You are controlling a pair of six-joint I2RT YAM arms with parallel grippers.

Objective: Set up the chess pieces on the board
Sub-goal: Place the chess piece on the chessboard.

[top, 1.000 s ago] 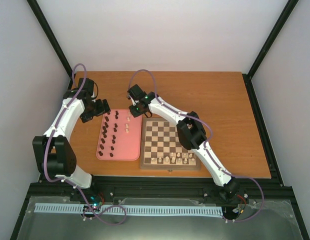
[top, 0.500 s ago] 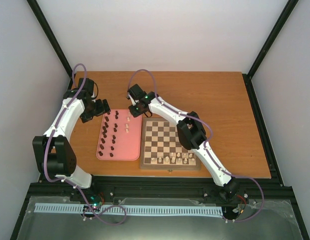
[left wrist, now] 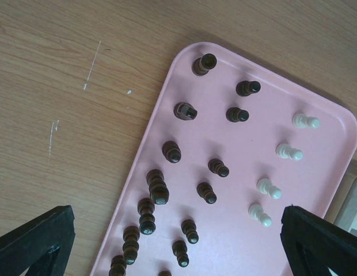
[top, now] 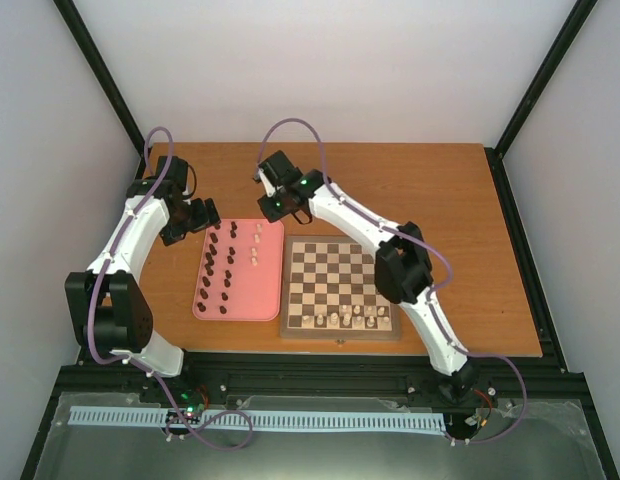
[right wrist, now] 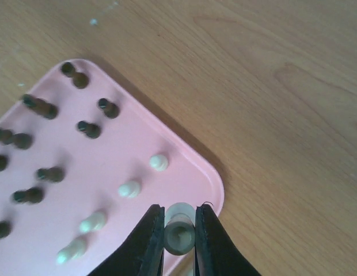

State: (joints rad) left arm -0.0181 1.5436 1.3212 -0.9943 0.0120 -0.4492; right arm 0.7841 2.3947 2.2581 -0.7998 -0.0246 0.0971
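The right arm has lifted and drawn back from the far right corner of the pink tray [top: 262,292] since a second ago, its elbow swinging out to the right. You now see the right pincer [right wrist: 179,214] narrowed to a slim gap, clamped on 1 cream chess piece [right wrist: 179,236]. The piece stands upright between the fingers and is raised clear of the tray, probably so it can be carried without tipping.

4 cream pieces [left wrist: 282,152] stand in a column on the tray's right side, with many dark pieces [left wrist: 167,152] to their left. The board [top: 340,272] lies touching or just beside the tray's right edge. A row of cream pieces [top: 345,318] fills its near rank, which suggests the white side is being built first.

The left pincer [top: 203,216] hangs wide and empty near the tray's far left corner, well apart from the right one.

The held piece hovers right at the tray's rounded far corner, with bare bench [top: 440,200] beyond it. The board's middle and far squares are open. Your likely path runs over the tray rim and the board's brown rim towards the crowded near rank, where there is little room.
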